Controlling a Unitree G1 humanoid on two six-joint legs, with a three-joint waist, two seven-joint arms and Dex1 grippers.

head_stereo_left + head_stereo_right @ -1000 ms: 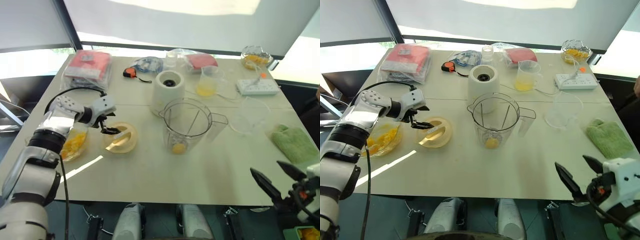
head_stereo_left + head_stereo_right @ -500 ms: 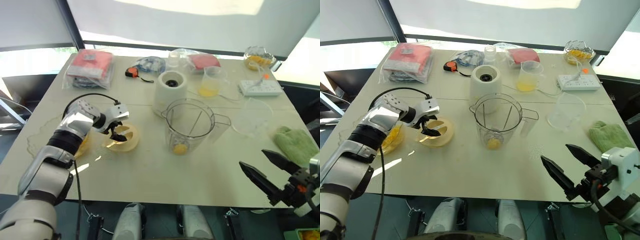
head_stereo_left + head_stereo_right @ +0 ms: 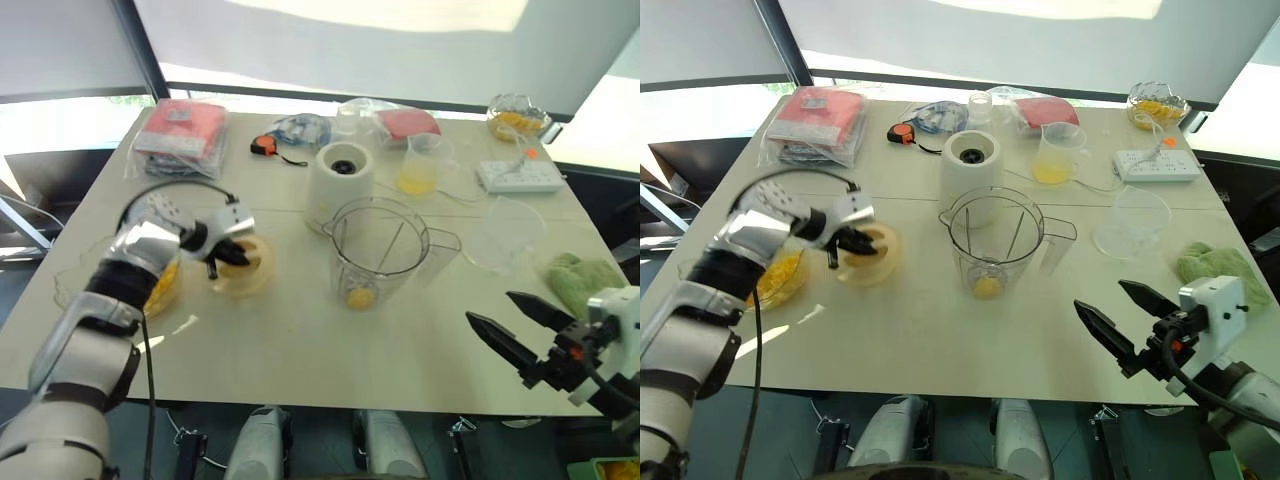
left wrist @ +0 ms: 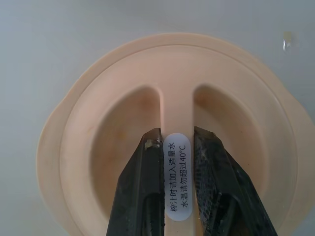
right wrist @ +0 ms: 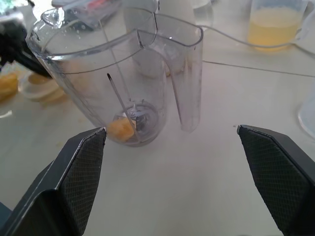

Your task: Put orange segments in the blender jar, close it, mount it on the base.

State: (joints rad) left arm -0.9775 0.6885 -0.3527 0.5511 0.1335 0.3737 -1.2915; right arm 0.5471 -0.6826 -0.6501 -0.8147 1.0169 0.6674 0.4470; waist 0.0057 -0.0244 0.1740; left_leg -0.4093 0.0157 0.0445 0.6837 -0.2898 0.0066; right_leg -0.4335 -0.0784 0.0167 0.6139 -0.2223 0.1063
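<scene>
Bright daylight from the far windows; left arm motion-blurred.

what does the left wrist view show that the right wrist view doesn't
Left wrist view alone: a close view of the left gripper's jaws closed on the raised center rib of the cream lid, and a white sticker with printed text on that rib.

Right wrist view alone: the right gripper with jaws wide open, the blender jar with an orange segment at its bottom, and a beaker of yellow juice.

Both: the pale tabletop, the left gripper and the cream lid.
</scene>
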